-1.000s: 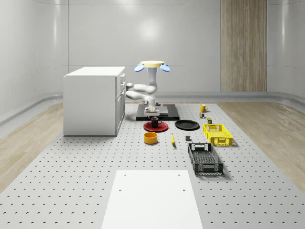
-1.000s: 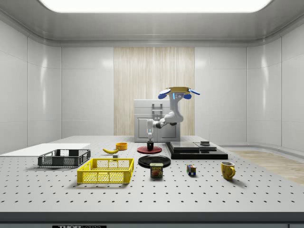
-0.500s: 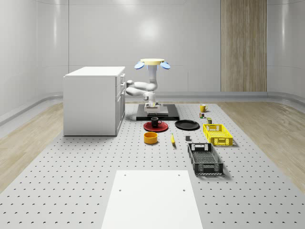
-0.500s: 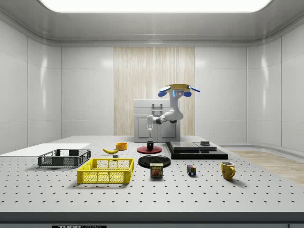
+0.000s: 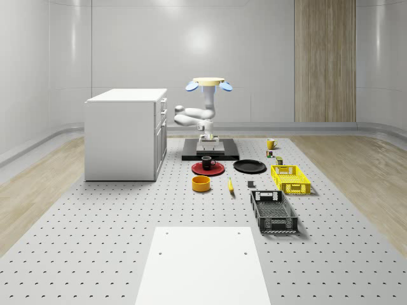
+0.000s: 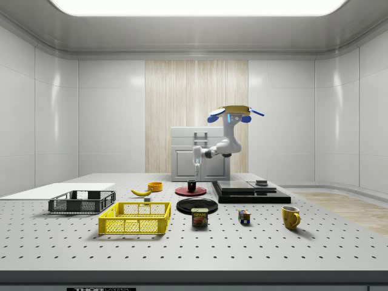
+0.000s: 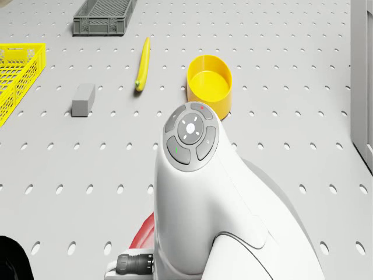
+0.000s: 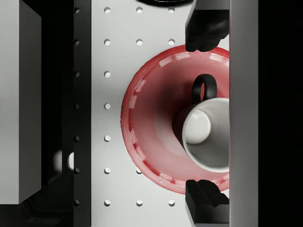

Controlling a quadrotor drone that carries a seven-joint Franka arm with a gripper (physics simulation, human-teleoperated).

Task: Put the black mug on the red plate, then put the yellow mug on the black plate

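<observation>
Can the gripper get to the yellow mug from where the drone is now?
Probably, after the drone relocates. The yellow mug stands alone with open space above; the gripper, jaws open, hangs over the black mug on the red plate.

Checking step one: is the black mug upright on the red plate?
Yes. The black mug stands upright on the red plate, mouth facing up, empty inside.

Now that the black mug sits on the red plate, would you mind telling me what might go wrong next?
1. The open gripper hangs above the black mug; drifting down as the drone hovers could knock it off the red plate.
2. The yellow mug stands close to a small cube; reaching for it might bump that.
</observation>
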